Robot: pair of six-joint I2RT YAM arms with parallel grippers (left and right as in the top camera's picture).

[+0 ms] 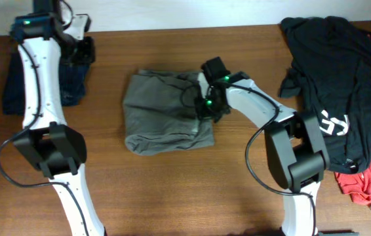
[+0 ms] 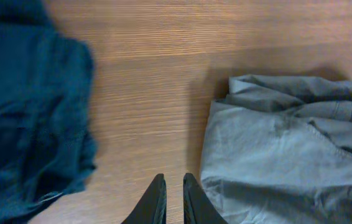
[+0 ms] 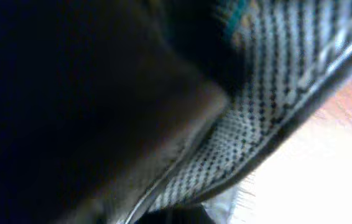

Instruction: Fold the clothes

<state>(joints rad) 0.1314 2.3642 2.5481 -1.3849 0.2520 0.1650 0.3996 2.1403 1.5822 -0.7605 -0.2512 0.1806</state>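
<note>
The grey-olive shorts (image 1: 162, 111) lie bunched and partly folded on the middle of the wooden table. My right gripper (image 1: 209, 105) is down on their right edge. In the right wrist view, woven waistband lining (image 3: 257, 118) fills the frame right against the camera and hides the fingers; the gripper seems shut on this cloth. My left gripper (image 1: 84, 51) is at the back left, fingers together and empty (image 2: 170, 190) well above bare wood. In the left wrist view the shorts (image 2: 288, 155) lie to its right.
A folded dark blue garment (image 1: 74, 78) lies at the back left under the left arm, and shows in the left wrist view (image 2: 27, 112). A pile of black clothes (image 1: 343, 78) and a red garment (image 1: 369, 177) lie at the right.
</note>
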